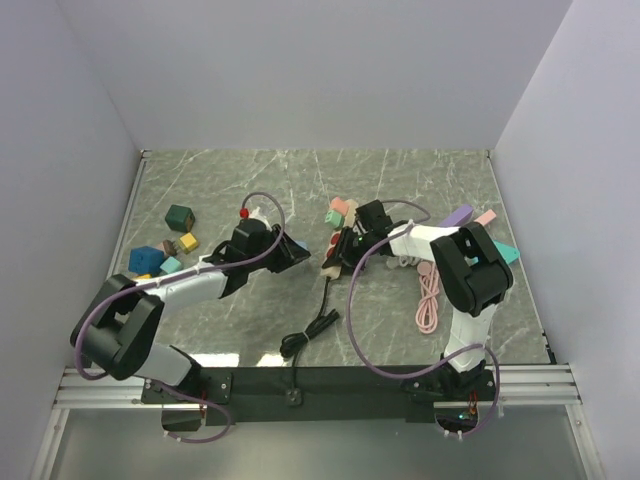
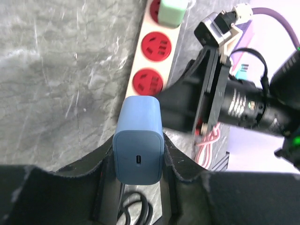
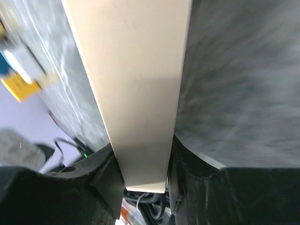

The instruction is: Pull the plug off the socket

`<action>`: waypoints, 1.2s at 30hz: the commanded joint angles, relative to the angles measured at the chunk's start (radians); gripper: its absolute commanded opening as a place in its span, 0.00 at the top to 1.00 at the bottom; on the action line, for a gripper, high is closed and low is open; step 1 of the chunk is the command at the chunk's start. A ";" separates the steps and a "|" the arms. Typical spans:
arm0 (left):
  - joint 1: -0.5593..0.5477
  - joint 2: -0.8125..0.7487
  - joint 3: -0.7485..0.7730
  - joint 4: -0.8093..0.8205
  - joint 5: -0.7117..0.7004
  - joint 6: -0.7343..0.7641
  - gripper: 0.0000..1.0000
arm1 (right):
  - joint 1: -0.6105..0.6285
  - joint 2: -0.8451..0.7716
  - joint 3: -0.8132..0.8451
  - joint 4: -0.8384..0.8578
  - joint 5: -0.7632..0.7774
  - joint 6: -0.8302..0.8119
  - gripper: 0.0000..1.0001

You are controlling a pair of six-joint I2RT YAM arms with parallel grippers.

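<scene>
Right, the left gripper point(image 2: 138, 161) was clamped on the blue plug point(image 2: 139, 133), which was in the air, off the power strip point(image 2: 140, 56), with two red sockets point(image 2: 147, 80) free toward 12. Over at 3 o'clock, the right gripper point(image 3: 143, 159) pinched the strip's cream body, bracing it. Both grips were set. The plug was already off the strip, so the pull itself was done.
</scene>
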 commanded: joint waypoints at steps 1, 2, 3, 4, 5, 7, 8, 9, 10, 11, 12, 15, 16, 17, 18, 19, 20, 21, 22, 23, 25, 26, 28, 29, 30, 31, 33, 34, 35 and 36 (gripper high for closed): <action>0.003 -0.045 0.002 -0.024 -0.064 0.049 1.00 | -0.016 0.080 -0.024 -0.175 0.169 0.046 1.00; 0.009 -0.058 0.007 -0.054 -0.083 0.062 1.00 | -0.016 0.080 -0.019 -0.183 0.175 0.037 1.00; 0.024 -0.062 0.009 -0.071 -0.086 0.066 1.00 | -0.018 0.077 -0.015 -0.191 0.193 0.035 1.00; 0.070 -0.068 0.006 -0.077 -0.077 0.073 1.00 | -0.019 0.069 -0.009 -0.211 0.203 0.029 1.00; 0.100 -0.079 -0.007 -0.084 -0.069 0.082 1.00 | -0.022 0.063 -0.009 -0.218 0.213 0.018 1.00; 0.212 -0.085 -0.014 -0.117 -0.042 0.102 1.00 | -0.028 0.034 -0.013 -0.246 0.252 0.006 1.00; 0.252 -0.090 -0.017 -0.127 -0.031 0.140 1.00 | -0.034 0.023 -0.019 -0.255 0.265 -0.008 1.00; 0.289 -0.091 -0.016 -0.154 -0.031 0.163 1.00 | -0.048 0.011 -0.025 -0.258 0.275 -0.016 1.00; 0.364 -0.092 -0.011 -0.174 -0.031 0.187 1.00 | -0.056 -0.015 -0.036 -0.274 0.302 -0.028 1.00; 0.403 -0.084 0.001 -0.185 -0.023 0.231 1.00 | -0.065 -0.027 -0.044 -0.283 0.316 -0.051 1.00; 0.439 -0.076 0.009 -0.212 -0.018 0.251 1.00 | -0.083 -0.052 -0.050 -0.292 0.333 -0.065 1.00; 0.590 -0.032 0.048 -0.264 -0.005 0.308 1.00 | -0.131 -0.095 -0.079 -0.315 0.373 -0.103 1.00; 0.613 -0.020 0.058 -0.274 -0.005 0.316 1.00 | -0.143 -0.106 -0.093 -0.326 0.384 -0.109 1.00; 0.633 0.006 0.071 -0.280 -0.005 0.325 1.00 | -0.155 -0.116 -0.102 -0.330 0.405 -0.123 1.00; 0.673 0.017 0.078 -0.285 -0.002 0.329 1.00 | -0.169 -0.130 -0.108 -0.333 0.413 -0.132 1.00; 0.690 0.028 0.082 -0.295 0.005 0.329 1.00 | -0.197 -0.135 -0.122 -0.337 0.425 -0.138 1.00; 0.703 0.046 0.090 -0.298 0.011 0.328 1.00 | -0.206 -0.141 -0.130 -0.331 0.387 -0.160 1.00; 0.717 0.053 0.093 -0.306 0.014 0.326 1.00 | -0.212 -0.144 -0.134 -0.335 0.384 -0.158 1.00; 0.734 0.059 0.098 -0.314 0.014 0.323 0.99 | -0.212 -0.141 -0.119 -0.367 0.393 -0.152 1.00; 0.739 0.063 0.104 -0.323 0.017 0.322 0.99 | -0.212 -0.144 -0.111 -0.376 0.405 -0.139 1.00; 0.742 0.062 0.107 -0.323 0.031 0.326 0.82 | -0.212 -0.158 -0.101 -0.383 0.427 -0.141 1.00; 0.740 0.056 0.105 -0.318 0.055 0.326 0.72 | -0.211 -0.162 -0.098 -0.384 0.430 -0.163 1.00; 0.740 0.045 0.102 -0.312 0.083 0.325 0.41 | -0.211 -0.166 -0.075 -0.386 0.404 -0.204 1.00; 0.739 0.037 0.102 -0.311 0.115 0.326 0.34 | -0.211 -0.167 -0.068 -0.386 0.387 -0.244 1.00; 0.739 0.033 0.101 -0.311 0.126 0.325 0.24 | -0.209 -0.166 -0.059 -0.384 0.370 -0.261 1.00; 0.737 0.028 0.101 -0.312 0.135 0.325 0.20 | -0.206 -0.162 -0.044 -0.384 0.330 -0.278 1.00; 0.734 0.005 0.098 -0.317 0.150 0.329 0.11 | -0.183 -0.161 -0.021 -0.383 0.301 -0.315 1.00; 0.731 -0.016 0.096 -0.320 0.152 0.329 0.09 | -0.171 -0.159 -0.013 -0.378 0.264 -0.341 1.00; 0.728 -0.027 0.096 -0.321 0.156 0.332 0.08 | -0.157 -0.158 -0.001 -0.378 0.249 -0.350 1.00; 0.718 -0.039 0.098 -0.323 0.163 0.334 0.06 | -0.121 -0.149 0.020 -0.378 0.235 -0.358 1.00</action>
